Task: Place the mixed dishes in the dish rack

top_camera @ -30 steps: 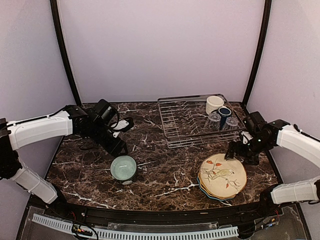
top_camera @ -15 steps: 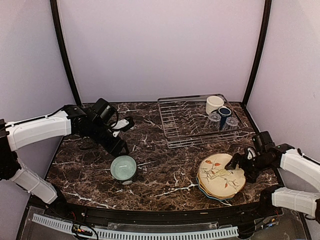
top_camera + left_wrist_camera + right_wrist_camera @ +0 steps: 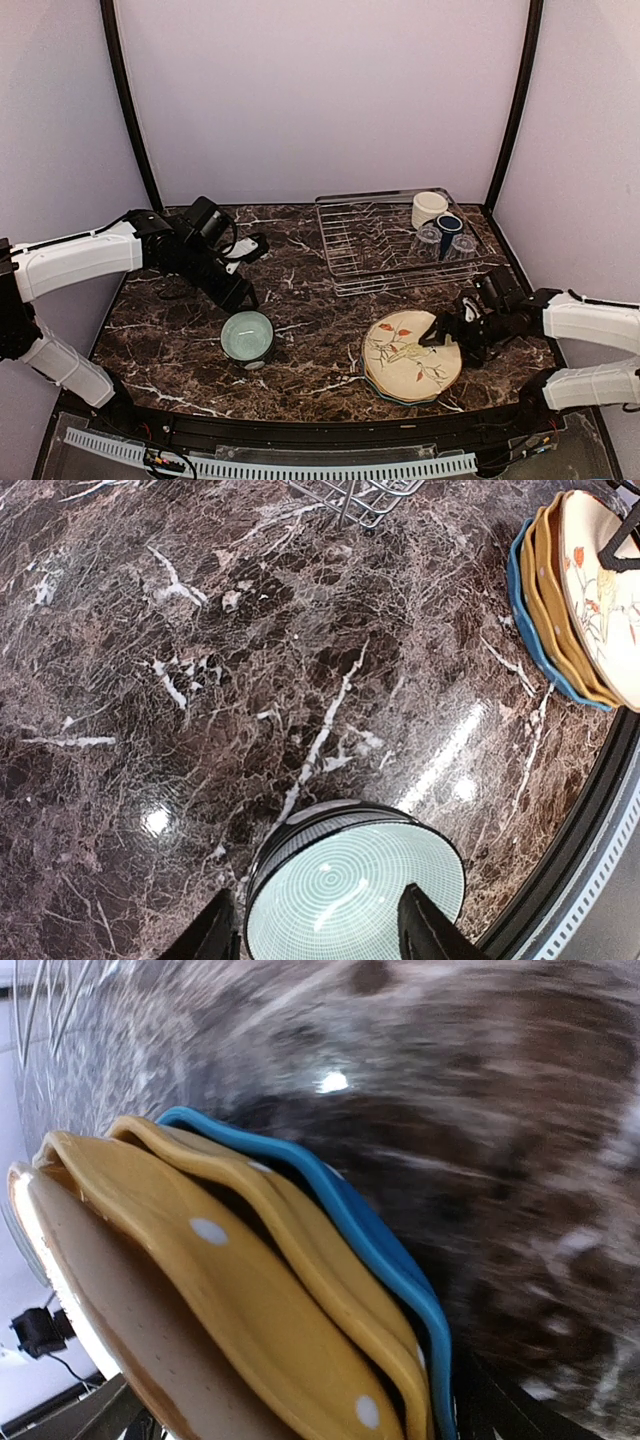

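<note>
Right gripper (image 3: 440,338): jaws spread wide at the right edge of the plate stack (image 3: 412,368), low over the marble table (image 3: 320,300). One finger reaches over the cream bird plate (image 3: 395,350) that tops the stack. Whether the fingers press the plates cannot be told. The right wrist view is blurred and shows only dark finger edges at its lower corners. Between them the stack's rim fills the view, with yellow dotted rims (image 3: 250,1260) under the cream plate and the blue plate (image 3: 385,1235) lowest. The number of yellow plates is hard to make out.

Left gripper (image 3: 245,297): jaws about half spread, holding nothing, poised just above the mint-green bowl (image 3: 247,335). The bowl stands upright on the table, left of the stack and well apart from the dish rack (image 3: 370,245). In the left wrist view the fingers (image 3: 425,930) flank the bowl, whose near part is cut off by the lower edge. Contact with its rim cannot be judged.

The rack stands at the back right of the table. Its right end holds the cream mug (image 3: 429,208), the navy mug (image 3: 449,224) and the clear glass tumblers (image 3: 428,240), which are small and faint.
</note>
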Controlling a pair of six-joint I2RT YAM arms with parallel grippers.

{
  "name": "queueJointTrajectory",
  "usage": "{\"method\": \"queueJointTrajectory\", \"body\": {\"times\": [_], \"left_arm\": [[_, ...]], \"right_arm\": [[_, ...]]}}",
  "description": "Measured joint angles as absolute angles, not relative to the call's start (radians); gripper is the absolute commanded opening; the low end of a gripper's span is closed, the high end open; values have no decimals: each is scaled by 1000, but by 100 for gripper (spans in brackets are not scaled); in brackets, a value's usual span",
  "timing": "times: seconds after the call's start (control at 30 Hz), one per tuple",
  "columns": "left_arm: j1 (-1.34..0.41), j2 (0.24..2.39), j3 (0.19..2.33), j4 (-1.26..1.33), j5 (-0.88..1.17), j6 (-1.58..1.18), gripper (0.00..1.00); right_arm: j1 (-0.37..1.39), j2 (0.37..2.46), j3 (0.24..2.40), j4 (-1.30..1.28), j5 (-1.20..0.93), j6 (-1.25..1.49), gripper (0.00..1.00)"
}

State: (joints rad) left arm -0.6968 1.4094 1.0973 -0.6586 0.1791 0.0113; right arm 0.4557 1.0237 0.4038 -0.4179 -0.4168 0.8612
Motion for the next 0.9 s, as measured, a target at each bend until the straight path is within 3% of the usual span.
{"method": "queueJointTrajectory", "body": {"times": [0.4,0.67,0.9], "left_arm": [[-697,1429,1129,-651,205,-32,53],[-722,1522,1214,-598,321,-110,59],[-812,1710,1336,-582,381,-139,59]], "right_arm": [[758,1530,787,-307,-388,789,97],[781,1525,964,-390,-286,635,99],[781,1411,976,-476,-216,530,99]]}}
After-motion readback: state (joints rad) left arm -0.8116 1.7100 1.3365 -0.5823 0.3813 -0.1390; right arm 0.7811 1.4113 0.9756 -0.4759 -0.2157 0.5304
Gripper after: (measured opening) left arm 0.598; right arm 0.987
